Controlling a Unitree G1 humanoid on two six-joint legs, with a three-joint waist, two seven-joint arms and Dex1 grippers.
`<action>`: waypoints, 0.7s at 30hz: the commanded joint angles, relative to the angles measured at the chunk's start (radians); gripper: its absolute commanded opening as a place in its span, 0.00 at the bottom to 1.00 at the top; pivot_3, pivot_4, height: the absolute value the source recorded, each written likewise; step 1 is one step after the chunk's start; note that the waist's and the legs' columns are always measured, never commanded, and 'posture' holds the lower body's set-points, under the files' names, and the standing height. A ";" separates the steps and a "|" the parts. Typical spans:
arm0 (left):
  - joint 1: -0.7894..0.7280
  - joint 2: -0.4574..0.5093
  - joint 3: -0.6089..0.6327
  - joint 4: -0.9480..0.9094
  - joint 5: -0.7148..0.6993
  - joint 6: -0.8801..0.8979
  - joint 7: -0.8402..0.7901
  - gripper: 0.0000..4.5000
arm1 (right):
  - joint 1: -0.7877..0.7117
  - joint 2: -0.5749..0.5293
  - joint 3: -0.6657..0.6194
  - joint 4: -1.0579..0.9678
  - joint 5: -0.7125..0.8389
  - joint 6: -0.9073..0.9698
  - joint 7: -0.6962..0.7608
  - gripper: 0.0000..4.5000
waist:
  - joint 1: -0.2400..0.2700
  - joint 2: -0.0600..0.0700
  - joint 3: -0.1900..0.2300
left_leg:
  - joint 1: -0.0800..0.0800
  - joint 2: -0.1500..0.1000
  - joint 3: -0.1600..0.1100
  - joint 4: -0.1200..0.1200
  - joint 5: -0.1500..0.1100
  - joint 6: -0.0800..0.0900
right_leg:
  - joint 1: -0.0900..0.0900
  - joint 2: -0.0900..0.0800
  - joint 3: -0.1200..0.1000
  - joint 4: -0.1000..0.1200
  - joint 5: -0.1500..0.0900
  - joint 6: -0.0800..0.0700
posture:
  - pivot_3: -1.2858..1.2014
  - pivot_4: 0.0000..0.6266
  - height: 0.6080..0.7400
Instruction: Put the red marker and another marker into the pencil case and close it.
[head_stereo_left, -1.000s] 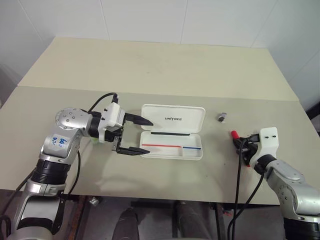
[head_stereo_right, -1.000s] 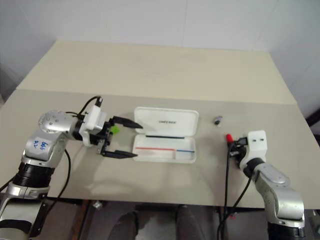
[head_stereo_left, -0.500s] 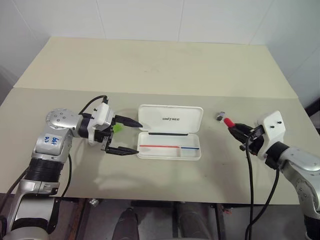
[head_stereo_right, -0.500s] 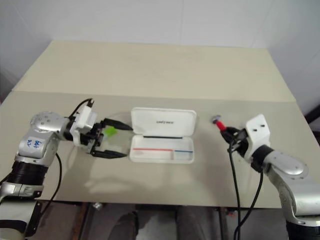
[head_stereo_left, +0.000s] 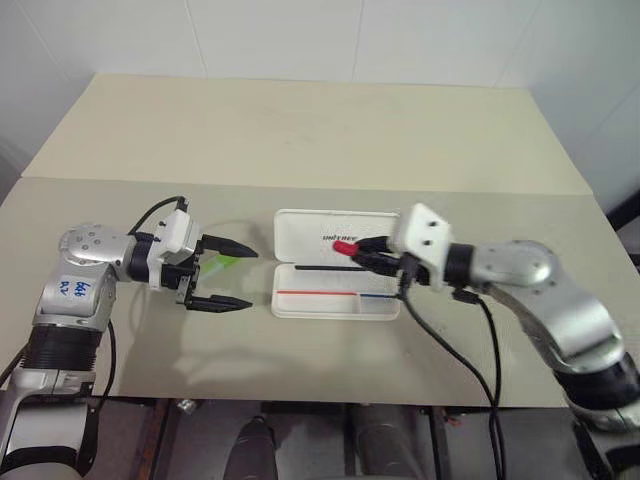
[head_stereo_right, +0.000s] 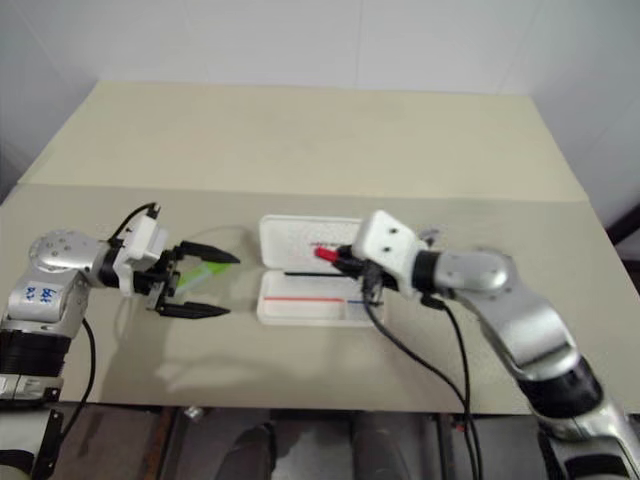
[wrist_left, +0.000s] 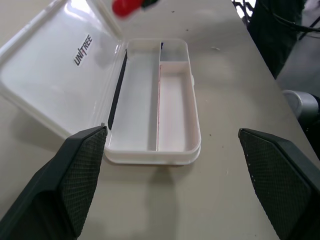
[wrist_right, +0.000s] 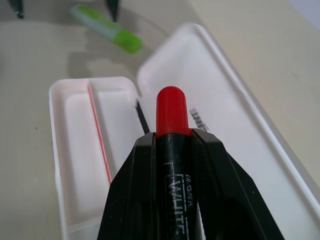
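The right fingers (head_stereo_left: 362, 252) were clamped on the red marker (head_stereo_left: 345, 247), cap toward frame left, above the open case's (head_stereo_left: 338, 300) lid at centre. The tray lay just below. The left fingers (head_stereo_left: 222, 274), spread wide, bracketed the green marker (head_stereo_left: 226, 260) on the desk (head_stereo_left: 300, 140).

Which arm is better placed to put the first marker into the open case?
The right. Its gripper holds the red marker above the open pencil case. The left gripper is open beside the case, with the green highlighter lying on the table.
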 joint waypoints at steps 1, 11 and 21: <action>0.033 0.012 0.034 -0.069 -0.022 0.012 0.028 1.00 | -0.042 0.033 0.050 0.032 -0.049 -0.067 0.045 0.14 | 0.004 0.000 0.000 | -0.001 0.000 0.000 0.000 0.000 0.000 | -0.001 0.000 0.000 0.002 0.001 0.002 | 0.52 0.24 1.00; 0.108 0.028 0.072 -0.153 -0.030 0.045 0.086 1.00 | -0.074 0.094 0.127 0.184 -0.197 -0.205 0.098 0.14 | 0.009 0.000 0.000 | -0.002 0.000 0.000 -0.001 -0.001 0.001 | -0.011 0.000 -0.001 0.016 0.000 0.010 | 0.52 0.24 1.00; 0.099 0.028 0.070 -0.152 -0.027 0.054 0.096 1.00 | -0.063 0.117 0.063 0.159 -0.178 -0.203 0.132 0.75 | 0.009 0.000 0.000 | -0.002 0.000 0.000 0.000 -0.001 0.000 | -0.010 0.000 -0.001 0.017 0.000 0.008 | 0.52 0.24 1.00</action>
